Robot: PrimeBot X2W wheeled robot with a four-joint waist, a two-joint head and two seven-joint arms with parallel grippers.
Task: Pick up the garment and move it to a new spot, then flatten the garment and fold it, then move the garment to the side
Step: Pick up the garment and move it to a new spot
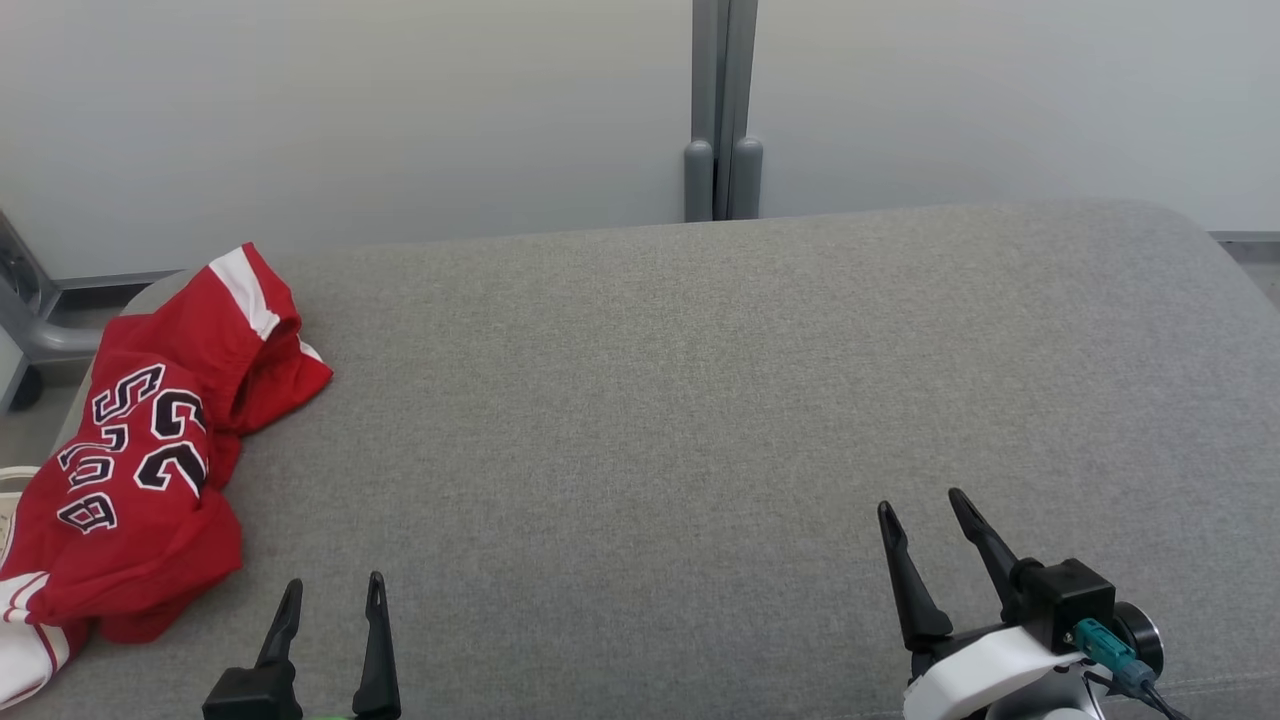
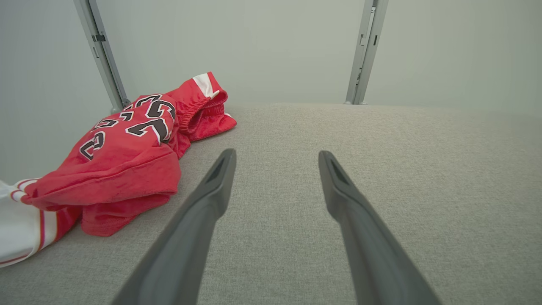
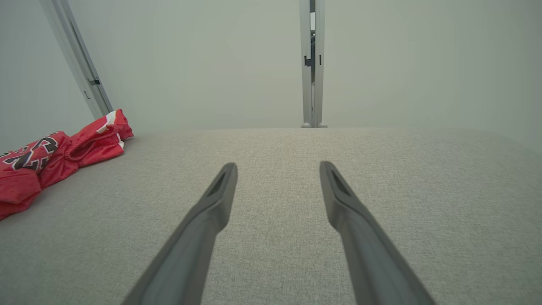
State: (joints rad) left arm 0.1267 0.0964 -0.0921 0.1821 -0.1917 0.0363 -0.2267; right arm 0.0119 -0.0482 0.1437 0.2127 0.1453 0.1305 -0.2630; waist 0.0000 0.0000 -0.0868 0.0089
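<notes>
Crumpled red garment (image 1: 150, 470) is lying far left on the grey cushion (image 1: 700, 400) — left gripper (image 1: 335, 582) and right gripper (image 1: 921, 501) are hovering wide open, empty.

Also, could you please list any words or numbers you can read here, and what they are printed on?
"BULLS": on the red garment, black letters edged white; middle letters creased, so likely, not certain.
"23": beside it, same garment; second digit partly folded.
No other text readable.
</notes>
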